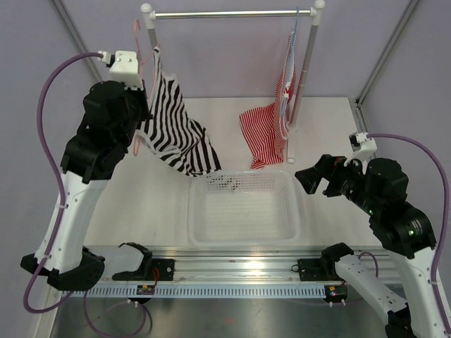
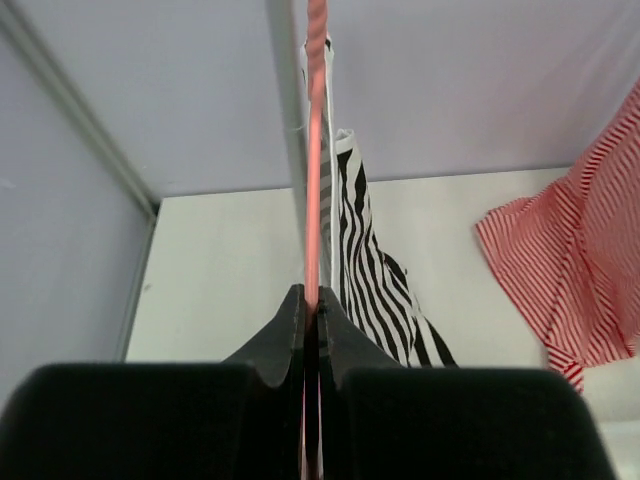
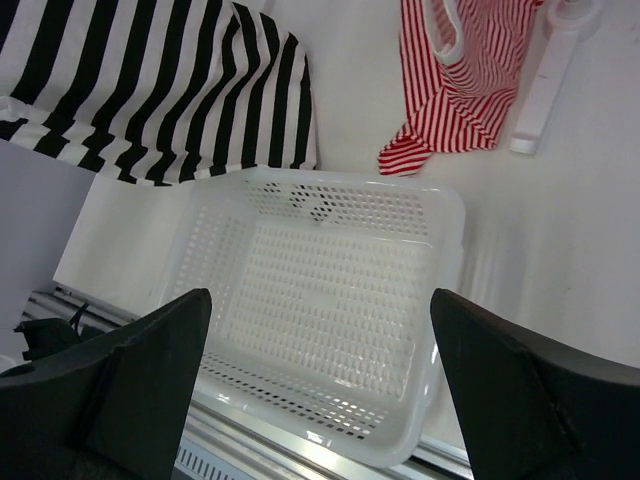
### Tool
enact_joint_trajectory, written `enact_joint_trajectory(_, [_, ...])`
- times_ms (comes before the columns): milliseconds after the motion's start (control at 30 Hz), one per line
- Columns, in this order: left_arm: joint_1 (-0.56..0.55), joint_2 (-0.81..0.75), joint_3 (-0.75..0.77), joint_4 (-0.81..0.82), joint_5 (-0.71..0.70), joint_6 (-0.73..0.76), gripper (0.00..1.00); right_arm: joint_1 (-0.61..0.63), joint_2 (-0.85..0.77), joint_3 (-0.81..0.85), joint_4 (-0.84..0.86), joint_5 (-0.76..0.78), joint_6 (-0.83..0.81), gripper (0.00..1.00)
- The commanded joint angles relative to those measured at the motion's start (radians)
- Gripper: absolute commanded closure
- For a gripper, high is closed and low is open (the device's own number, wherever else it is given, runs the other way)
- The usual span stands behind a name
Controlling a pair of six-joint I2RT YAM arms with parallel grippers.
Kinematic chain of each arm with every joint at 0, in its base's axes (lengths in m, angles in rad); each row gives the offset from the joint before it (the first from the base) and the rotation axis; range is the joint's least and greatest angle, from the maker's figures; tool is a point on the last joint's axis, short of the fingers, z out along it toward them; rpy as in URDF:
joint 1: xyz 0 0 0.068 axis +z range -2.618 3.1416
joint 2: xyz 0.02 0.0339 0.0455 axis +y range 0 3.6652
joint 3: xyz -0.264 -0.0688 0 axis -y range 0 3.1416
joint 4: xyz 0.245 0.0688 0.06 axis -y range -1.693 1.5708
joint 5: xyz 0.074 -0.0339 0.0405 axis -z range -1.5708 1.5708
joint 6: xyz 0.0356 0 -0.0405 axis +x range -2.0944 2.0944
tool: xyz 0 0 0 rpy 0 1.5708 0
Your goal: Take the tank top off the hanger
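You have a white perforated plastic basket [image 1: 243, 241] [image 3: 340, 180] sitting on the white table [image 1: 331, 134] [image 3: 580, 250], close to its near edge. Just in front of it, a ribbed aluminium rail [image 1: 239, 266] runs along that edge. Behind the basket stands a clothes rack with a horizontal metal bar [image 1: 225, 13] carried on two white posts [image 1: 310, 49]. At the bar's right end, beside the right post, a pale blue wire hanger [image 1: 293, 35] holds a red-and-white striped cloth top [image 1: 264, 134] [image 3: 440, 90] [image 2: 570, 270]. Its lower hem sags down to the table, just beside the basket's far right corner. You cannot tell whether cloth and rim touch.
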Motion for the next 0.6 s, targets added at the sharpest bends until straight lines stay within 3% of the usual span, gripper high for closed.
enact_joint_trajectory(0, [0.008, -0.12, -0.038, -0.015, -0.158, 0.028, 1.0, 0.005, 0.064, 0.004, 0.153, -0.154, 0.02, 0.0])
enact_joint_trajectory(133, [0.008, -0.226, -0.035, -0.09, -0.269, 0.053, 1.0, 0.005, 0.186, 0.022, 0.272, -0.341, 0.053, 0.01])
enact_joint_trajectory(267, [0.006, -0.235, 0.063, -0.169, -0.393, 0.085, 1.0, 0.003, 0.286, 0.048, 0.387, -0.418, 0.086, 0.0])
enact_joint_trajectory(400, [0.008, -0.312, -0.004, -0.142, -0.216, 0.061, 1.0, 0.005, 0.333, 0.044, 0.443, -0.392, 0.096, 0.0])
enact_joint_trajectory(567, [0.008, -0.361, -0.01, -0.242, -0.019, 0.019, 1.0, 0.022, 0.438, 0.059, 0.566, -0.524, 0.133, 0.01])
